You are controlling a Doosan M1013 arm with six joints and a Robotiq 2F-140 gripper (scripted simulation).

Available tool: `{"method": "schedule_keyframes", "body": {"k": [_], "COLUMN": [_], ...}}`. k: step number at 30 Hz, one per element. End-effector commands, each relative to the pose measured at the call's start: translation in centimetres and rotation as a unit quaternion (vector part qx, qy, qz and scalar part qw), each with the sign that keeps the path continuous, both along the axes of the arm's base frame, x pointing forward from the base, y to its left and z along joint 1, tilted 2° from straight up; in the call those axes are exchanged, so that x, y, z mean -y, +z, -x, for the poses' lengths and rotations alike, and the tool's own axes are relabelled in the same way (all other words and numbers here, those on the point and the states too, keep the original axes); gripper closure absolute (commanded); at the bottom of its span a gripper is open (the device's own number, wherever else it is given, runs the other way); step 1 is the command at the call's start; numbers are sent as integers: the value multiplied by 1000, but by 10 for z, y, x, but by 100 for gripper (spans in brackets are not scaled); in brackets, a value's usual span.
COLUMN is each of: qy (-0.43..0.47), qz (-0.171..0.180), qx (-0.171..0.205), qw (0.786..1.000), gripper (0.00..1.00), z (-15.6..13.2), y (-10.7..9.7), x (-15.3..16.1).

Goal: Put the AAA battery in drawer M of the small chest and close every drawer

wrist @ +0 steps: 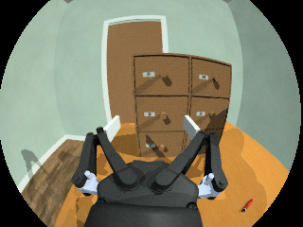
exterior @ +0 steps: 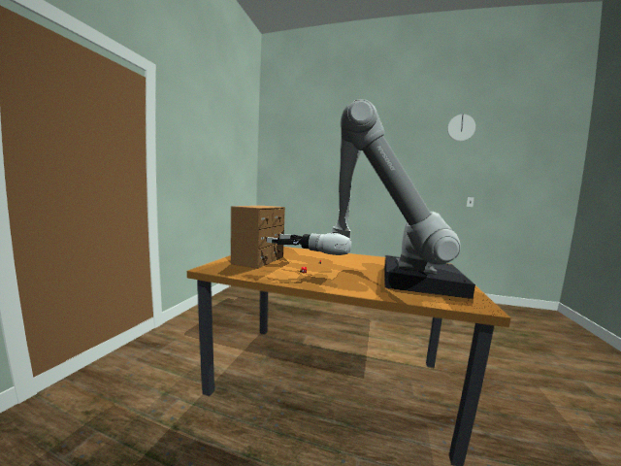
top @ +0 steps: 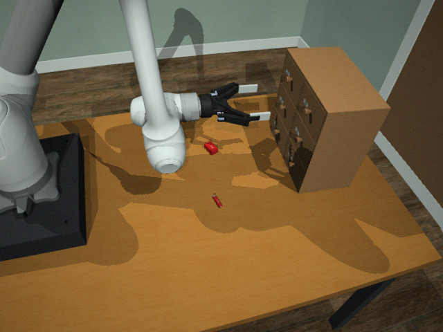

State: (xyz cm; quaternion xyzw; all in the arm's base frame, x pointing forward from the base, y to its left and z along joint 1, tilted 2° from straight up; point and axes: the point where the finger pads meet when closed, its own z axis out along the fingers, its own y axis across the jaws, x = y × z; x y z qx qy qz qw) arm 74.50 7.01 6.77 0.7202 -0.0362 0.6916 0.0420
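Six drawers face you on the chest (top: 336, 117), two columns of three, all pushed in, and your gripper (top: 258, 102) hangs level in front of them with its jaws spread fully and nothing between them. The battery (top: 217, 200) lies on the table (top: 250, 286), well apart from the gripper and nearer the front edge than the red block (top: 211, 147), which you should leave alone. Your likely next step is to take a knob and draw a tray out, and that is where trouble waits. Pick the wrong drawer and you waste the pull, because the label plates are too small and blurred to read in any view; you cannot tell which one carries the M. Pull too far and the loose tray droops or comes out entirely, since nothing stops it. Close off-centre on a small knob and the fingers may slip, or push against the front and shove or tip the chest out of place. In the wrist view the right finger hides much of the bottom right drawer, so you cannot judge the gap between fingertips and knob there. The exterior view shows the chest too small to help.
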Motion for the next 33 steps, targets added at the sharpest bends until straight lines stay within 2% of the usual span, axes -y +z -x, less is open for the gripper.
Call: {"method": "schedule_keyframes", "body": {"k": [1,21,33], "qy": [0,0,0], "qz": [0,-1,-4], "qx": [0,-5,-37], "qw": [1000,1000,999], "gripper": [0,0,0], "z": [0,0,4], "y": [0,1,5], "x": [0,0,-1]}}
